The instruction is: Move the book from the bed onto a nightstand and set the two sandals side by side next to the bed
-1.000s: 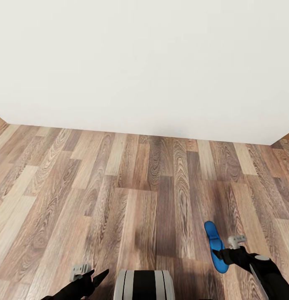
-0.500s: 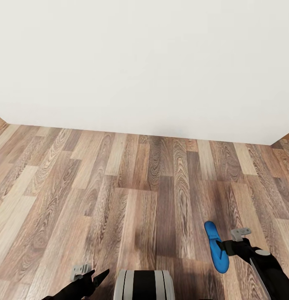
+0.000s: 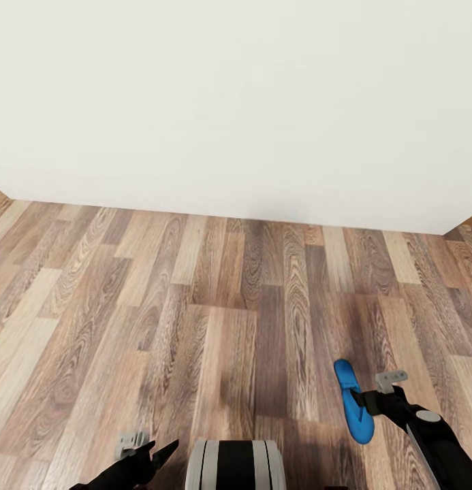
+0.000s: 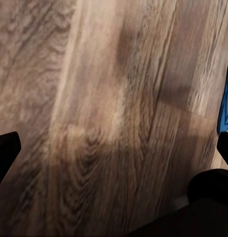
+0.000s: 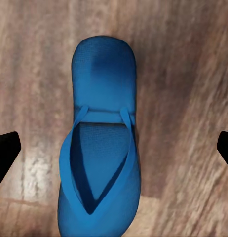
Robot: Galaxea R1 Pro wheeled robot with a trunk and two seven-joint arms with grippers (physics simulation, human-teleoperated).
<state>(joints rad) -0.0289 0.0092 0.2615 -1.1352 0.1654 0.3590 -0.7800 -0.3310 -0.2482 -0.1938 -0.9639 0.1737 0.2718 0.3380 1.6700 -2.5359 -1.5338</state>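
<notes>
1 bright blue flat sandal (image 3: 352, 401) lies on the brown wood-plank floor (image 3: 195, 306) between the wide-apart fingers of the right gripper (image 3: 366, 403), while the left gripper (image 3: 150, 454) also has its jaws apart.

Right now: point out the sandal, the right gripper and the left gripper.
sandal (image 5: 99, 163), right wrist view, on its footbed under the straps.
right gripper (image 3: 372, 403), head view, between its fingertips.
left gripper (image 3: 157, 452), head view, between its fingertips.
</notes>
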